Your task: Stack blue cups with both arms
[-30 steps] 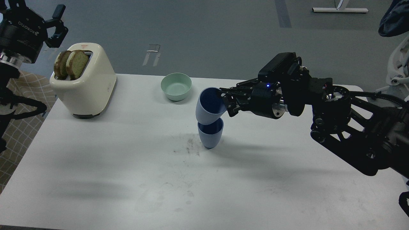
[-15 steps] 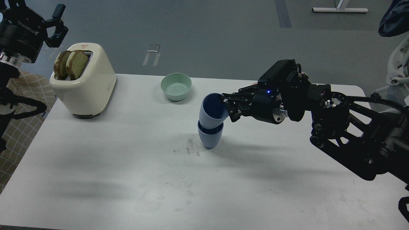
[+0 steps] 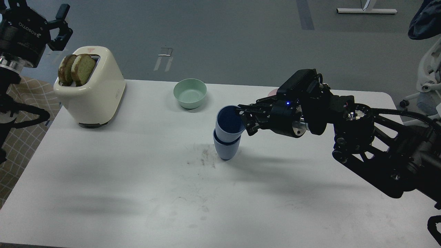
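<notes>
Two periwinkle-blue cups stand near the middle of the white table (image 3: 137, 193). The upper cup (image 3: 228, 124) sits inside the lower cup (image 3: 225, 148), which stands upright on the table. My right gripper (image 3: 244, 120) comes in from the right and is shut on the upper cup's right rim. My left gripper (image 3: 60, 24) is raised at the far upper left, above and left of the toaster, open and empty.
A cream toaster (image 3: 93, 93) holding two bread slices (image 3: 76, 69) stands at the table's back left. A mint-green bowl (image 3: 190, 93) sits behind the cups. A bit of pink bowl (image 3: 273, 92) shows behind my right wrist. Scuff marks lie left of the cups.
My right gripper has lowered the upper cup, tilted before, down into the lower cup, so it now sits deeper but still tilted. The left arm has barely moved.
</notes>
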Robot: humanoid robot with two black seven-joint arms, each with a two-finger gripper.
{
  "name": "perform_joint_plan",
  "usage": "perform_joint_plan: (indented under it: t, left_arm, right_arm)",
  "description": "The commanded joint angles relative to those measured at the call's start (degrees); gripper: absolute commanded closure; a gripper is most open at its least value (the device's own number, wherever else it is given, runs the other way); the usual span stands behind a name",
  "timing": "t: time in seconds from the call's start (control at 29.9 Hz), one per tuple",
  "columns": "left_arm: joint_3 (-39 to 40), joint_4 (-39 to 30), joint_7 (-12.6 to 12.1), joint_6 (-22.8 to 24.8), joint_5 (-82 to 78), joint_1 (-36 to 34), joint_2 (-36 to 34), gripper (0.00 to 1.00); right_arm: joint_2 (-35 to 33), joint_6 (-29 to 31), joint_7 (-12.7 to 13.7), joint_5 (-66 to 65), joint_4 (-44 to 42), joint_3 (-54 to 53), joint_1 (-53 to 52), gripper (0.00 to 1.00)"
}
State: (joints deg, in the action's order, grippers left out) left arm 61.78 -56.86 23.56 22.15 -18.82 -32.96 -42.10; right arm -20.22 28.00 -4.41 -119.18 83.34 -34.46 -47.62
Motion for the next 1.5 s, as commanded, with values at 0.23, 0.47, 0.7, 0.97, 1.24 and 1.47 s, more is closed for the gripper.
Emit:
perform_joint_plan:
  t: [0.23, 0.47, 0.7, 0.97, 1.24, 1.47]
  left_arm:
    - [0.01, 0.00, 0.00, 0.00, -0.07, -0.09, -0.09, 0.02]
    - [0.09, 0.00, 0.08, 0.17, -0.07, 0.00, 0.00, 0.02]
    - [0.62, -0.09, 0.17, 0.96, 0.19, -0.96, -0.09, 0.02]
    - [0.62, -0.09, 0.09, 0.96, 0.19, -1.49, 1.23, 0.03]
    - [0.45, 0.00, 0.00, 2.45, 0.19, -1.50, 0.79, 0.02]
    - [0.53, 0.79, -0.97, 4.74, 0.89, -1.14, 0.79, 0.02]
  right_arm:
    - [0.36, 0.00, 0.01, 0.09, 0.25, -0.78, -0.19, 0.63]
    - [1.49, 0.00, 0.01, 0.97, 1.21, -10.86, -0.10, 0.25]
    - [6.86, 0.00, -0.08, 0.97, 0.51, -30.12, -0.28, 0.00]
    - [7.83, 0.00, -0.08, 12.44, 0.08, -51.73, -0.11, 0.00]
    - [1.86, 0.00, -0.08, 31.08, -9.48, -61.24, 4.55, 0.00]
    - [1.59, -0.13, -0.08, 52.78, -25.57, -62.48, 4.82, 0.00]
